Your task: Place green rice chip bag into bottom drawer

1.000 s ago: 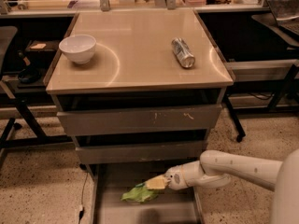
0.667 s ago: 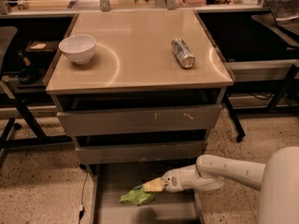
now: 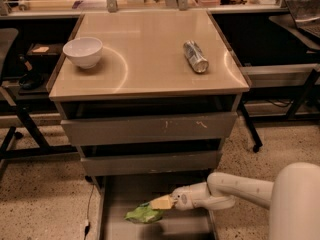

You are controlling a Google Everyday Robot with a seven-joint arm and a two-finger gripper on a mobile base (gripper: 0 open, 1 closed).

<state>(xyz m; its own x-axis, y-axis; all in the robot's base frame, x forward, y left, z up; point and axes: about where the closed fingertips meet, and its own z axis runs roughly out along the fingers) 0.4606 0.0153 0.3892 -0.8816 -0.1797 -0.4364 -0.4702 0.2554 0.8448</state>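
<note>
The pincer (image 3: 162,202) sits low in the frame, just right of centre, reaching leftward over the open bottom drawer (image 3: 129,193). Its pale tip meets the upper right edge of the green rice chip bag (image 3: 144,214); it is clamped on the bag. The bag hangs crumpled over the drawer (near its front, toward the bottom edge of the frame). The white arm (image 3: 240,189) runs off to the lower right. Above are two closed grey drawers (image 3: 150,128). On the desk (image 3: 150,79), a white bowl (image 3: 83,52) stands at upper left and a silver can (image 3: 195,56) lies at upper right, well apart.
</note>
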